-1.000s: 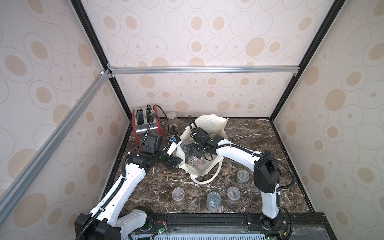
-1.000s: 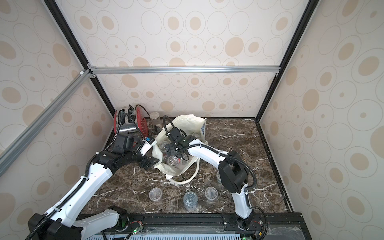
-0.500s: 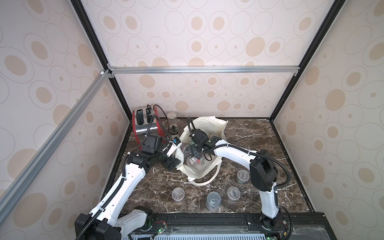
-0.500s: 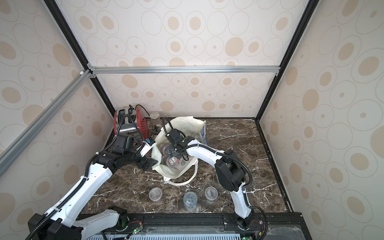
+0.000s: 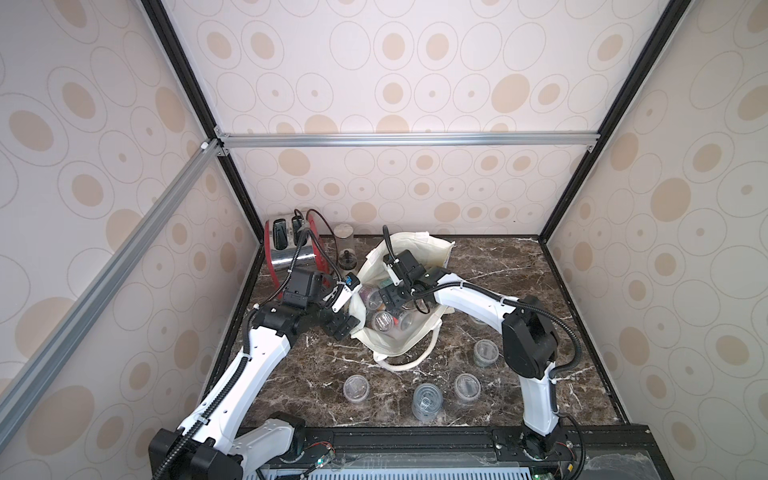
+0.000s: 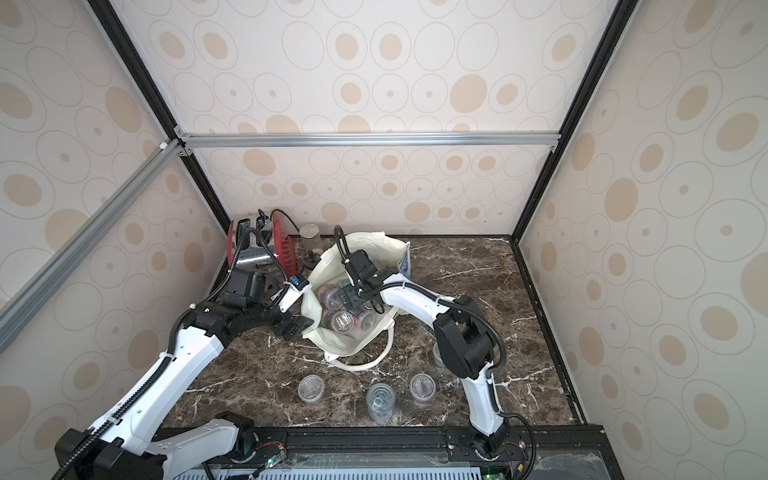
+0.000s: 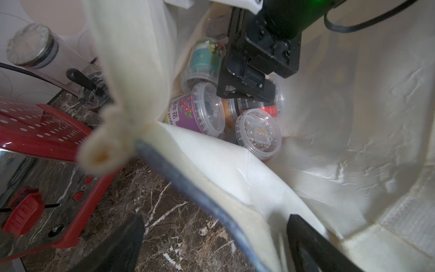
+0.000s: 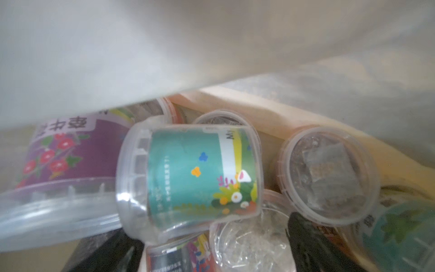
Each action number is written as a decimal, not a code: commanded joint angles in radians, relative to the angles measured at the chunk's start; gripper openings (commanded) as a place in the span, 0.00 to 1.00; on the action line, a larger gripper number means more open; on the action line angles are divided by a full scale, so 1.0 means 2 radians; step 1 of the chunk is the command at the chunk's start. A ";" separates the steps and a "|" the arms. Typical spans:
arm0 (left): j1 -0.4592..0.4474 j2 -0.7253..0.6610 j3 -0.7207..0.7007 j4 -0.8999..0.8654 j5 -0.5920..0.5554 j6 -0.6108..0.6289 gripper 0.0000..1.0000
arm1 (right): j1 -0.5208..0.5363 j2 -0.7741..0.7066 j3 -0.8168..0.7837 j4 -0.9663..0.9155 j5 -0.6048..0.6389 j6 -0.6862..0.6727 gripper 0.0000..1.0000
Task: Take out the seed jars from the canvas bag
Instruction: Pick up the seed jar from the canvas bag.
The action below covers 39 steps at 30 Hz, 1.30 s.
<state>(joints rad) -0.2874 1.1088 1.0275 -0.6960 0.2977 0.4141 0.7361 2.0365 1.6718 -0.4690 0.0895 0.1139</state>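
right gripper [image 8: 207, 247], fingers wide among small clear plastic seed jars [image 8: 188, 179], may pinch two; left gripper [image 7: 214, 240], wide astride the cream canvas bag [image 5: 419, 249] rim, may slip

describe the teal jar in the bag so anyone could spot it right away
Find the cream canvas bag open at the back of the marble table, near the red toaster. Among the seed jars heaped inside, the teal jar lies on its side next to a purple-labelled jar. Its label is teal with a white strip and small bright flowers.
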 commanded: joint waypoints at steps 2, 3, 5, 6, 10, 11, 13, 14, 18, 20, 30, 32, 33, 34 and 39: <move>0.006 -0.003 0.010 -0.040 -0.019 0.031 0.95 | -0.011 0.011 0.009 0.023 -0.044 -0.051 0.96; 0.007 -0.003 0.010 -0.040 -0.020 0.031 0.95 | -0.012 0.013 0.011 0.024 -0.051 -0.057 0.95; 0.008 -0.003 0.013 -0.041 -0.019 0.031 0.95 | -0.016 0.017 0.014 0.024 -0.077 -0.075 0.95; 0.009 -0.003 0.014 -0.043 -0.018 0.032 0.95 | -0.017 0.019 0.015 0.024 -0.087 -0.082 0.95; 0.010 -0.005 0.012 -0.041 -0.015 0.036 0.96 | -0.023 0.029 0.030 0.008 -0.096 -0.099 0.86; 0.010 -0.005 0.012 -0.040 -0.015 0.036 0.96 | -0.025 0.031 0.035 -0.001 -0.097 -0.099 0.82; 0.011 -0.004 0.015 -0.043 -0.016 0.035 0.96 | -0.028 0.032 0.044 -0.016 -0.104 -0.095 0.78; 0.012 -0.004 0.017 -0.045 -0.015 0.034 0.96 | -0.030 0.030 0.046 -0.021 -0.109 -0.092 0.77; 0.012 -0.006 0.017 -0.044 -0.016 0.038 0.96 | -0.034 0.016 0.041 -0.028 -0.106 -0.078 0.73; 0.013 -0.005 0.019 -0.044 -0.019 0.036 0.96 | -0.037 0.003 0.030 -0.023 -0.108 -0.064 0.72; 0.014 0.010 0.066 -0.079 -0.005 0.072 0.98 | -0.042 -0.058 -0.007 -0.003 -0.130 0.011 0.66; 0.014 0.018 0.094 -0.097 0.008 0.088 0.98 | -0.042 -0.069 -0.004 -0.019 -0.136 0.024 0.66; 0.014 0.019 0.106 -0.102 0.013 0.096 0.98 | -0.042 -0.076 -0.003 -0.026 -0.138 0.031 0.66; 0.014 0.021 0.124 -0.110 0.017 0.105 0.98 | -0.042 -0.083 -0.004 -0.032 -0.145 0.035 0.65; 0.014 0.044 0.224 -0.159 0.056 0.141 0.98 | -0.048 -0.118 0.012 -0.077 -0.181 0.047 0.65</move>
<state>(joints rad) -0.2646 1.1881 1.3693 -0.9226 0.3382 0.6037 0.6502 1.8656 1.6676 -0.5442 -0.2150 0.1715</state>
